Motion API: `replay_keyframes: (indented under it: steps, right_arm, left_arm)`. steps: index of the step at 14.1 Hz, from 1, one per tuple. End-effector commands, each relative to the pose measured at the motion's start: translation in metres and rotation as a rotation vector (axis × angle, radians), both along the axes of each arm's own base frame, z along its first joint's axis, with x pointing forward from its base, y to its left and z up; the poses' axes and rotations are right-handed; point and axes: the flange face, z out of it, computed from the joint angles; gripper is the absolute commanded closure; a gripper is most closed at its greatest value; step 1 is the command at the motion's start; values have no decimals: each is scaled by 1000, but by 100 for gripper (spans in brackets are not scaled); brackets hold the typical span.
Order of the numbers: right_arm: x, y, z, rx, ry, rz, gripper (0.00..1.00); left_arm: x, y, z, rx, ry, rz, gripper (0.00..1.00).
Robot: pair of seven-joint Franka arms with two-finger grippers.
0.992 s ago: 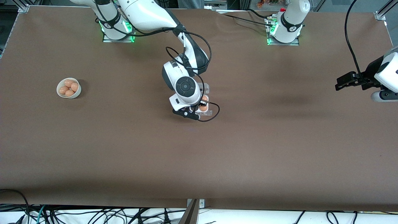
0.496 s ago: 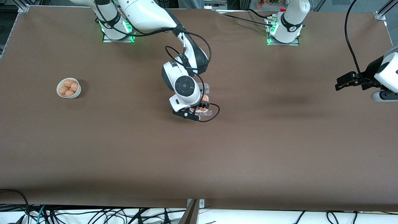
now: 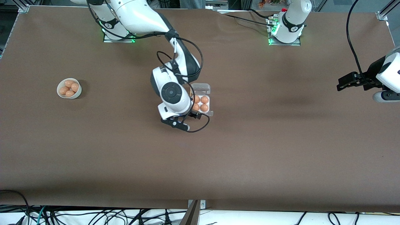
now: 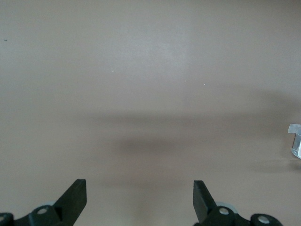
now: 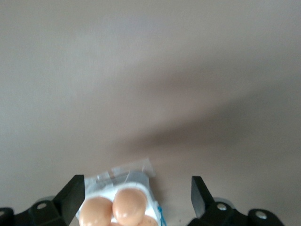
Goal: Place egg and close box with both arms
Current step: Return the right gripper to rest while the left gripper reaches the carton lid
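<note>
The box (image 3: 208, 103), a white tray, sits mid-table with its clear lid (image 3: 201, 88) lying open, farther from the front camera than the tray. Orange-brown eggs fill the cells that show. The egg (image 3: 196, 107) lies in the cell closest to my right gripper (image 3: 193, 115). That gripper hangs open just over the box's edge on the right arm's side and holds nothing. In the right wrist view two eggs (image 5: 127, 205) and the tray's rim (image 5: 146, 187) show between the right gripper's (image 5: 137, 182) spread fingers. My left gripper (image 3: 343, 83) (image 4: 139, 184) waits open over the left arm's end of the table.
A round white bowl (image 3: 77, 91) with several more eggs stands toward the right arm's end of the table. A small part of the box shows at the edge of the left wrist view. Cables run along the table's front edge.
My right gripper has opened, lifted off the box and shifted toward the right arm's end, uncovering the eggs on that side. The left arm has not moved.
</note>
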Motion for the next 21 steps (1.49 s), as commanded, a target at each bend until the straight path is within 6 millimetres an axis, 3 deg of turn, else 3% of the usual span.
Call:
replay_keyframes:
  steps: [1, 3, 6, 9, 11, 13, 14, 15, 17, 19, 21]
  right_arm:
    - [19, -35, 38, 0, -12, -37, 0]
    - [31, -71, 47, -47, 21, -31, 0]
    - [47, -140, 61, -116, 96, 79, 0]
    - [64, -194, 78, -137, 89, 179, 0]
    - [71, -243, 105, -92, 76, 147, 0]
    - [65, -277, 129, 8, 72, 143, 0]
    - [65, -292, 139, 27, 70, 157, 0]
    - [64, -312, 151, 0, 68, 186, 0]
    - [51, -335, 184, -42, 44, 254, 0]
    - [31, -357, 214, -95, 11, 265, 0]
    - [5, -394, 246, -83, -41, 201, 0]
  left_arm:
    - [-2, -10, 7, -28, 1, -8, 0]
    - [-2, -26, 6, -25, 4, 9, 0]
    - [-4, -74, -1, -22, 37, 60, 23]
    - [-8, -125, -13, -69, 90, 149, 40]
    - [-12, -149, -18, -121, 130, 174, 47]
    - [-19, -177, -29, -144, 190, 147, 67]
    - [-25, -191, -31, -146, 214, 141, 72]
    - [-29, -210, -39, -158, 251, 132, 72]
    - [-39, -247, -49, -168, 301, 153, 74]
    - [-49, -284, -67, -148, 350, 167, 74]
    - [-64, -324, -88, -114, 393, 151, 76]
